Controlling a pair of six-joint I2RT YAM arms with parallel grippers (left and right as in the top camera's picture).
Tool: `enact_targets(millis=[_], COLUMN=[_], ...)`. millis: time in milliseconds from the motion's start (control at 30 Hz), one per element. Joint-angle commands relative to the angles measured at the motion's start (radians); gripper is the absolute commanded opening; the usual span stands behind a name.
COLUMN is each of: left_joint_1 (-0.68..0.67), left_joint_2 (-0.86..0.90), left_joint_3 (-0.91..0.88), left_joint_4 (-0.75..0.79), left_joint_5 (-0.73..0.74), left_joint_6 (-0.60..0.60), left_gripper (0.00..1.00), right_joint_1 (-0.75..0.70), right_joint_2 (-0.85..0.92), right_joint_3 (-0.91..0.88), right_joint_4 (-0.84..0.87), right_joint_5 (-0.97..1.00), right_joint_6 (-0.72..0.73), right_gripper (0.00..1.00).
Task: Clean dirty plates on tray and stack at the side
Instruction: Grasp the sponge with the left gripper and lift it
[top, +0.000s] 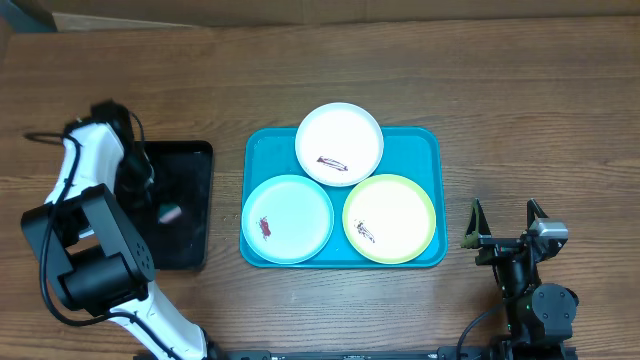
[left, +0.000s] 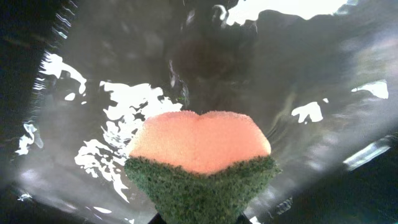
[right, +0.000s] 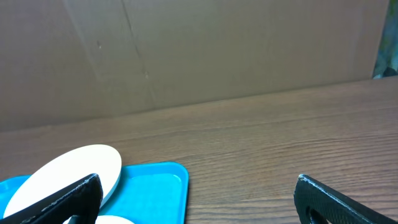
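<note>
Sponge (left: 199, 149) over glossy black tray (top: 190, 170) on wooden table (top: 400, 60).

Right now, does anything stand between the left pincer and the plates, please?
Nothing visible does: only tabletop lies between the left pincer, shut on the sponge over the black tray, and the plates.

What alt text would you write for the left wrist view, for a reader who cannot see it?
A sponge, orange-pink with a dark green scouring layer nearest the camera, fills the lower middle, creased down its centre as if squeezed. Behind it lies a glossy black tray streaked with white reflections.
</note>
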Motion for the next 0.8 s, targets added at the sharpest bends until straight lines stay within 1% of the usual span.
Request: enact_targets(millis=[0,167,300,400,500,700,767], left_joint_1=[0.005,0.005,0.003,0.003,0.002,-0.013,-0.012], left_joint_2=[-0.019,-0.04,-0.067,-0.085,-0.084,-0.079,-0.079], left_joint_3=[0.161,0.4,0.499,0.5,0.452,0.142,0.089], left_joint_4=[-0.079,-0.274,-0.336,-0.336,-0.317,-0.137,-0.118], left_joint_5=[-0.002,0.105,0.129,0.107,0.05,0.034,0.034], left_joint_6=[-0.007,-0.003,-0.003,-0.003,-0.005,0.0,0.0], left_gripper=[0.04,0.04,0.04,0.04,0.04,0.04,0.04], right_joint_1=[-0.003,-0.003,-0.003,-0.003,-0.003,-0.003,-0.003], right_joint_2=[-0.009,-0.009,-0.009,-0.009,-0.009,-0.009,-0.009], right_joint_3=[-0.01,-0.01,-0.01,-0.01,-0.01,-0.01,-0.01], right_joint_4=[0.006,0.006,0.006,0.006,0.006,0.006,0.006], right_joint_5=[-0.002,-0.002,-0.002,-0.002,-0.002,-0.002,-0.002], right_joint_6=[-0.007,-0.007,-0.007,-0.007,-0.007,-0.007,-0.007], right_gripper=[1.0,1.0,1.0,1.0,1.0,1.0,1.0])
